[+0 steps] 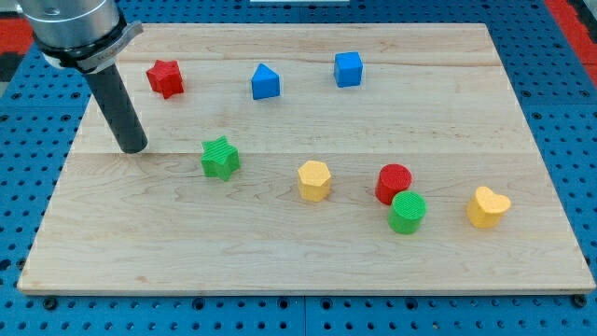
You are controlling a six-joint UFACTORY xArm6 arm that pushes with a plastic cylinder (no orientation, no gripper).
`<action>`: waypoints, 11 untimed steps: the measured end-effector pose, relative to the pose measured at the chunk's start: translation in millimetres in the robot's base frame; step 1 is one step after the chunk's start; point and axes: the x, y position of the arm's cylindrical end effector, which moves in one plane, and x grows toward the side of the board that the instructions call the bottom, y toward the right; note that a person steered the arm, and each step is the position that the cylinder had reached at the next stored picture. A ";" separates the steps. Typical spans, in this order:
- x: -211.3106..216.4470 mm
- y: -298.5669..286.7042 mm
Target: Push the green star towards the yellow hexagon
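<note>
The green star (220, 157) lies on the wooden board (280, 252), left of centre. The yellow hexagon (314, 180) lies to its right and slightly lower, with a gap between them. My tip (133, 147) rests on the board to the left of the green star, at about the same height in the view, with a clear gap between them. The dark rod rises from the tip toward the view's top left.
A red star (165, 77), a blue triangular block (265, 82) and a blue cube (348, 69) lie along the top. A red cylinder (394, 182) touches a green cylinder (407, 212) at the right. A yellow heart (488, 206) lies farther right.
</note>
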 end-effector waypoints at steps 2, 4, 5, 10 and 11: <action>13.4 -13.7; 49.3 2.4; 10.9 12.4; -8.7 111.1; 2.8 87.3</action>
